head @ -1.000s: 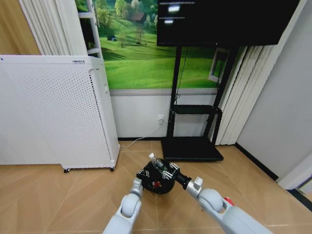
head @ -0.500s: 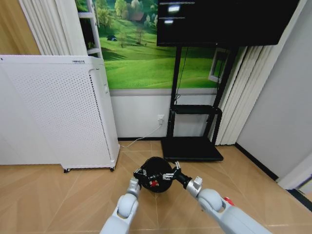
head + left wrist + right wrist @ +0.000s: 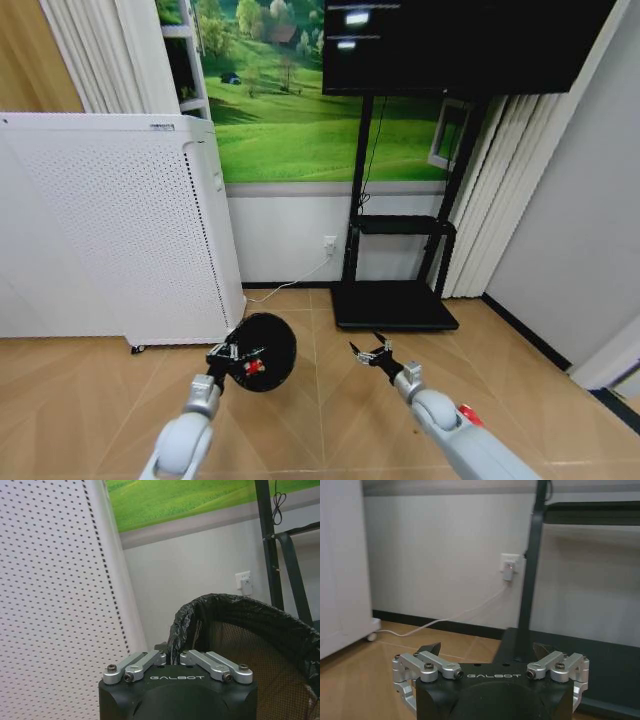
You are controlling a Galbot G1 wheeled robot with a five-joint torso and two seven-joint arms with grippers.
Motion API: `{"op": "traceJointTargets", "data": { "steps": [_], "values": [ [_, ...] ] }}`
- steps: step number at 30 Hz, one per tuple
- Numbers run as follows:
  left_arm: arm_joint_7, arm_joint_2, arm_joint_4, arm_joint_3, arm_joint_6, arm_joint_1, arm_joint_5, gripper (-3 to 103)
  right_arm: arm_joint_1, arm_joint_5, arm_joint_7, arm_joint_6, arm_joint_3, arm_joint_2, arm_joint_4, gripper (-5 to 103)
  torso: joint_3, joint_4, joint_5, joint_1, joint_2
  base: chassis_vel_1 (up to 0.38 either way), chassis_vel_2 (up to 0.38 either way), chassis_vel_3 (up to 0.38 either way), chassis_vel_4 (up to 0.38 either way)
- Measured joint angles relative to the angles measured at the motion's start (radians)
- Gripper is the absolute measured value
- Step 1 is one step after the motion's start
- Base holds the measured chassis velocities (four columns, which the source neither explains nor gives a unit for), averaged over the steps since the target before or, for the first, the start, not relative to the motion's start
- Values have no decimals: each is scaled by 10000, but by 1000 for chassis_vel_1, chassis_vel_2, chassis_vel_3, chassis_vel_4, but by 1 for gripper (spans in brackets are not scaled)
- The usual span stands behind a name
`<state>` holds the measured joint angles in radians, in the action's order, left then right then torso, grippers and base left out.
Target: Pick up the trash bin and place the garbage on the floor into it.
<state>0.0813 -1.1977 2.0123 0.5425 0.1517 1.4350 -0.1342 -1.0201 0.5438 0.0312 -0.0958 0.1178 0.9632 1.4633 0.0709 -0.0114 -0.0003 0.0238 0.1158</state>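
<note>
Your left gripper [image 3: 232, 353] is clamped on the bin [image 3: 264, 350] rim and has swung it left toward the white cabinet [image 3: 120, 230], while the right gripper [image 3: 372, 352] has let the bottle go and hangs spread empty, so that piece looks binned.

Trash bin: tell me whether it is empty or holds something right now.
It holds something. In the head view the trash bin, gripped at its rim by the left hand, is tipped toward the camera, and a small red piece lies inside.
</note>
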Motion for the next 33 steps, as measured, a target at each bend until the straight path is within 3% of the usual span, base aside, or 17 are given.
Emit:
{"op": "traceJointTargets", "data": {
  "steps": [3, 11, 18, 33],
  "values": [
    [59, 203, 460, 441, 43, 527, -182, 7, 112, 8, 669, 388, 523, 154, -310, 100, 0, -3, -1, 0, 0, 0, 0, 0, 0],
    [15, 586, 1484, 1365, 58, 1310, -664, 7, 194, 27, 1218, 739, 1477, 318, -883, 100, 0, -3, 1, 0, 0, 0, 0, 0, 0],
    [-11, 527, 2239, 2504, -20, 2192, -971, 7, -264, -62, 1073, 1126, 1974, 150, -643, 100, 0, 1, 3, 0, 0, 0, 0, 0, 0],
    [19, -103, 2317, 2515, -151, 2478, -740, 7, -144, -33, 812, 679, 1771, 249, -743, 100, 1, 0, 1, 0, 0, -4, -3, 2, 4]
  ]
}}
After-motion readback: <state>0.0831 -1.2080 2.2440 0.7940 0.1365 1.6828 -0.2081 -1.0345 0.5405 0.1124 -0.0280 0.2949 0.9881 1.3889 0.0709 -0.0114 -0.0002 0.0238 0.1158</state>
